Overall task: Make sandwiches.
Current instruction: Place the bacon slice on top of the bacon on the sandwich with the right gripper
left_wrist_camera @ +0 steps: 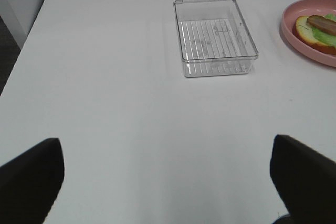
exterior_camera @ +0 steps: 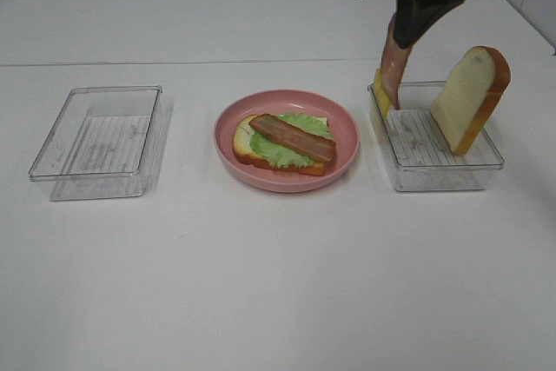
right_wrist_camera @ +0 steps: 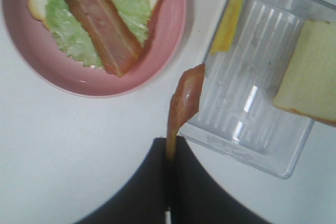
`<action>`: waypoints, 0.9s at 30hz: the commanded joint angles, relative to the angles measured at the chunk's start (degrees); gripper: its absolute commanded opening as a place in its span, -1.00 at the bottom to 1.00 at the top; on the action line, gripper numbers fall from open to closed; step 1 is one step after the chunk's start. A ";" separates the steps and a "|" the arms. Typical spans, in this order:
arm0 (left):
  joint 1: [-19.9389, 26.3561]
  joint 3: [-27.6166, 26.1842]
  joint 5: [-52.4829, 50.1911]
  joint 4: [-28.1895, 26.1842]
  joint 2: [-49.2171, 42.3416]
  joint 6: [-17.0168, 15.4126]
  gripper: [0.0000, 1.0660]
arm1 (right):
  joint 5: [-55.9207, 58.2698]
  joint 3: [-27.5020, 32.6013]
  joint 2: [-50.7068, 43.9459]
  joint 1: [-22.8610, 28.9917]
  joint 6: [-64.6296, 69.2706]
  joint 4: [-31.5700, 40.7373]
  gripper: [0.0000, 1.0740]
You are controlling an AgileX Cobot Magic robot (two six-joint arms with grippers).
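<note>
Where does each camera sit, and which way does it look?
Exterior high: mounted high, looking down on the left tray, pink plate and right tray; the right gripper shows, shut on a bacon strip.
Left wrist: low on the left arm, looking across the table to the left tray; the open left gripper shows.
Right wrist: looks straight down past the right gripper.
Shared: all three see the pink plate.
</note>
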 commanded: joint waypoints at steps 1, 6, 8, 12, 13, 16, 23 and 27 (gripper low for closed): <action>0.11 0.17 -0.23 -0.40 -0.80 -0.23 0.88 | -1.95 -1.20 -0.40 4.53 1.03 -0.29 -1.00; 0.11 0.17 -0.23 -0.40 -0.80 -0.23 0.88 | -6.30 -1.20 0.40 8.54 2.75 0.40 -1.00; 0.11 0.17 -0.23 -0.40 -0.80 -0.23 0.88 | -7.68 -1.20 1.09 9.80 2.75 1.49 -1.00; 0.11 0.17 -0.23 -0.40 -0.80 -0.23 0.88 | -10.08 -1.20 2.69 11.63 2.86 3.09 -1.00; 0.11 0.17 -0.23 -0.40 -0.80 -0.23 0.88 | -11.63 -1.20 3.72 12.55 2.81 4.30 -1.00; 0.11 0.17 -0.23 -0.40 -0.80 -0.23 0.88 | -14.04 -1.20 5.33 13.29 2.64 6.25 -1.00; 0.11 0.17 -0.23 -0.40 -1.03 -0.23 0.89 | -17.82 -1.20 8.59 13.87 1.83 10.49 -1.00; 0.11 0.17 -0.23 -0.40 -1.09 -0.23 0.89 | -20.28 -1.20 11.29 13.81 1.43 10.94 -1.00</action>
